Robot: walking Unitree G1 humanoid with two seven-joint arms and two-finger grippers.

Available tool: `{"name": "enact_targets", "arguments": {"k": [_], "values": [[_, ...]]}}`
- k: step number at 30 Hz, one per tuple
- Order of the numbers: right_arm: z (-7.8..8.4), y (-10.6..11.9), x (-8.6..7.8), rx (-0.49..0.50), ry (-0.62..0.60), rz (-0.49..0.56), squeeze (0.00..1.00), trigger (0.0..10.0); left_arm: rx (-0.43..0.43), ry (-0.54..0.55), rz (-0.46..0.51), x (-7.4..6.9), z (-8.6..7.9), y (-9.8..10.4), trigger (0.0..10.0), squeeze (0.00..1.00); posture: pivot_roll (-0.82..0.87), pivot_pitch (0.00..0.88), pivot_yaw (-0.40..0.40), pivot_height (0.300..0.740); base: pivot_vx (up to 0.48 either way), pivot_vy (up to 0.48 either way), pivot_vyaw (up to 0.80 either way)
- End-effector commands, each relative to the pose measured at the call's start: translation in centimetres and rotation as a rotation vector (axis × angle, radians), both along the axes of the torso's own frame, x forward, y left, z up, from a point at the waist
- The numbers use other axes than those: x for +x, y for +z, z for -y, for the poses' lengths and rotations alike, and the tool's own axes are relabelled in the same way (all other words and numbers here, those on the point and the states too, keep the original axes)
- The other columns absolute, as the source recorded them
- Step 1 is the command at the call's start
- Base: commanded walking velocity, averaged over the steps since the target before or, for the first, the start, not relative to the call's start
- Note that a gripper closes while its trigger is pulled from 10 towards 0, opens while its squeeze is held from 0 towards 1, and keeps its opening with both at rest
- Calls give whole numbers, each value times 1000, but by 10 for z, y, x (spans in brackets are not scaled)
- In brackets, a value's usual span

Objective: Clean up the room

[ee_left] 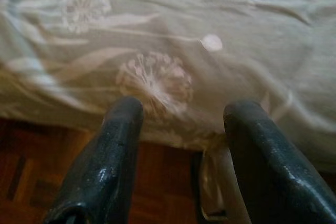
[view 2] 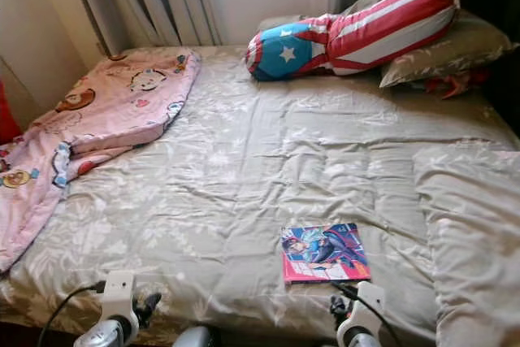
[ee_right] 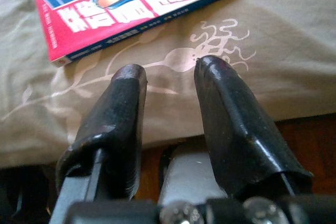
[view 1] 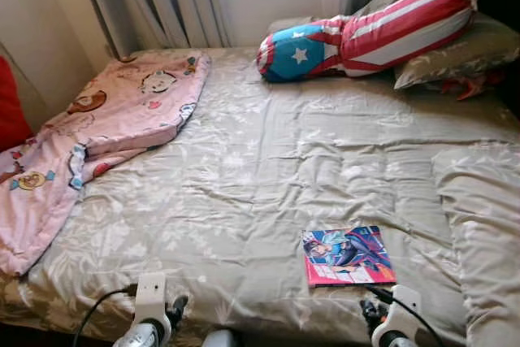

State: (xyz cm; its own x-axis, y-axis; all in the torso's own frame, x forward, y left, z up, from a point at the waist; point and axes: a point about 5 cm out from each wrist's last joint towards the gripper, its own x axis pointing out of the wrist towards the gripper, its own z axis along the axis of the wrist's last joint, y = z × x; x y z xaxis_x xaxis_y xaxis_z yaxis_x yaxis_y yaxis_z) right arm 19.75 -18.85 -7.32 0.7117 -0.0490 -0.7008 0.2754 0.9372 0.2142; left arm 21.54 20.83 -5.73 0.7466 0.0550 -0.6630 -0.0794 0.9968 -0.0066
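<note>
Near the bed's (view 1: 244, 184) foot edge, comic book (view 1: 348, 255) flat, long axis sideways; right claw (ee_right: 170, 77) empty, parted.

Head cameras overlook bed (view 1: 244, 184); wrist cameras skim its edge.

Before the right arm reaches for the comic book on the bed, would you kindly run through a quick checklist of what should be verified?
1. Right end effector open and empty: ok, fingers apart, nothing between them.
2. Comic book within view and unobstructed: ok, it lies flat near the bed's front edge, nothing on it.
3. End effector lined up with the book: not ok, it sits short of the book's edge.
4. Left end effector out of the way: ok, open over the bedspread, apart from the book.
5. Pink blanket away from the book: ok.
</note>
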Motion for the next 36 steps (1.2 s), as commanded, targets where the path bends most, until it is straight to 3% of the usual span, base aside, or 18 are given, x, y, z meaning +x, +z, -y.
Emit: {"name": "enact_targets", "arguments": {"k": [1, 7, 10, 13, 33, 36], "values": [[-1, -4, -5, -27, 24, -48, 0, 10000, 17, 24, -18, -2, -4, -2, 10000, 0, -3, 0, 47, 724, 0, 0, 0], [-6, -9, -13, -46, 98, -97, 0, 10000, 24, 49, -131, -26, -2, -18, 10000, 0, -14, 0, 34, 740, 0, 0, 0], [-7, -12, -18, -85, 159, -125, 0, 10000, 25, 43, -154, -31, 0, -21, 10000, 0, -22, 0, 31, 740, 0, 0, 0], [-8, -13, -21, -166, 269, -141, 0, 10000, 14, 48, -168, -33, 3, -23, 10000, 0, -22, 0, 25, 740, 0, 0, 0], [-14, -19, -34, -213, 362, -183, 0, 10000, 18, 31, -197, -39, 6, -27, 10000, 0, -16, 0, 33, 740, 0, 0, 0], [-13, -20, -35, -233, 365, -185, 0, 10000, 21, 31, -196, -39, 5, -26, 10000, 0, -13, 0, 35, 740, 0, 0, 692]]}}
